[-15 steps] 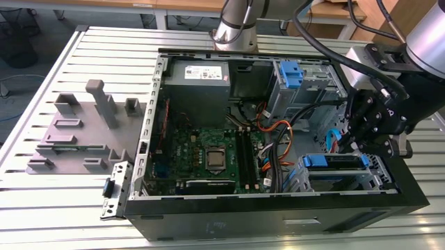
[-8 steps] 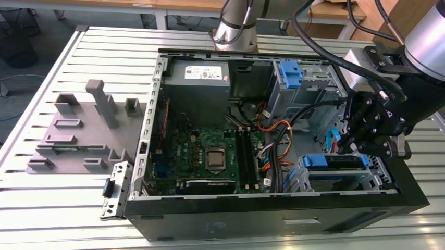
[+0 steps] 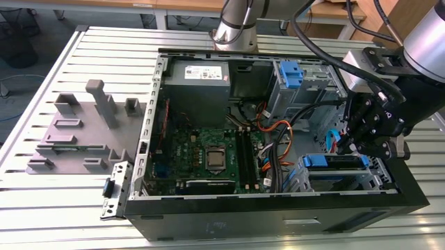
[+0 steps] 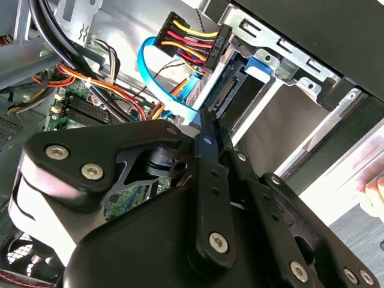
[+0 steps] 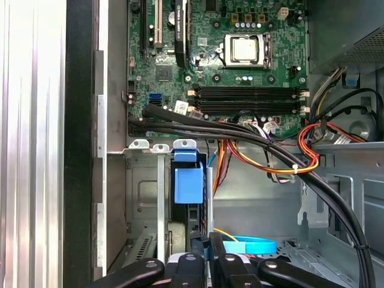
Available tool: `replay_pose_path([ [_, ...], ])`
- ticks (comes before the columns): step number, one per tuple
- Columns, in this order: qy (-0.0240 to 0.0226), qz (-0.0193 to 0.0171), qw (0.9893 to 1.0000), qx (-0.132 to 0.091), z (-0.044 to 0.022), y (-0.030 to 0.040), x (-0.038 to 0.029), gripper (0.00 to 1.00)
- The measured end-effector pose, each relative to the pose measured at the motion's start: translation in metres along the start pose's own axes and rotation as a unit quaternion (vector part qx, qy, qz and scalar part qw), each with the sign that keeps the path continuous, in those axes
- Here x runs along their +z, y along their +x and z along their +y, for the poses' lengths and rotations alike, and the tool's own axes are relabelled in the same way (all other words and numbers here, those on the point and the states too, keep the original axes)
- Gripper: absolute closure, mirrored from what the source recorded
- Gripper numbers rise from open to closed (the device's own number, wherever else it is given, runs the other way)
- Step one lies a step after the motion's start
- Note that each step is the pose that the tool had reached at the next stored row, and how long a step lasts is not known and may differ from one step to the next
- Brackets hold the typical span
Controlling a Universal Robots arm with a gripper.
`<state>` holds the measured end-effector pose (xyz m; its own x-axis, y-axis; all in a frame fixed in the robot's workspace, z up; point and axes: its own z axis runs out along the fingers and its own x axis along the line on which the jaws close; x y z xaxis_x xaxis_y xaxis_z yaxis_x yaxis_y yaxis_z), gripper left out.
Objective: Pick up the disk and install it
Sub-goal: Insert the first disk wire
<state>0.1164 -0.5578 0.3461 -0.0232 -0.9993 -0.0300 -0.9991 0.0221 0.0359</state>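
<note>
Blue-framed silver metal disk (image 5: pixel 187 198) seated edge-on in grey steel drive cage (image 3: pixel 375 174) of open black computer case (image 3: pixel 278 219); black gripper (image 5: pixel 204 249) at its rear edge, fingers (image 5: pixel 195 240) near-together, pressing it home.

The disk (image 3: pixel 335 161) sits in the case's (image 3: pixel 278 219) drive bay, toward the exterior view's right of the motherboard (image 3: pixel 208 156)

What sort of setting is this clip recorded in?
Most likely a robotics lab or test bench for computer assembly. An open desktop computer case lies on a slotted aluminium table, a grey fixture block sits beside it, and the gripper works at the drive bay holding the disk.
</note>
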Motion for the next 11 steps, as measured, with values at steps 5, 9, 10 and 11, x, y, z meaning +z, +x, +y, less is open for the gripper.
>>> replay_pose_path([
  [5,0.0000,-0.0001,1.0000,0.000,0.0000,0.0000,0.0006,0.84],
  [9,0.0003,-0.0001,1.0000,0.000,0.0000,0.0000,0.0020,0.84],
  [10,0.0003,0.0000,1.0000,0.000,0.0000,0.0001,0.0021,0.84],
  [11,0.0003,0.0000,1.0000,0.000,0.0001,0.0001,0.0021,0.84],
])
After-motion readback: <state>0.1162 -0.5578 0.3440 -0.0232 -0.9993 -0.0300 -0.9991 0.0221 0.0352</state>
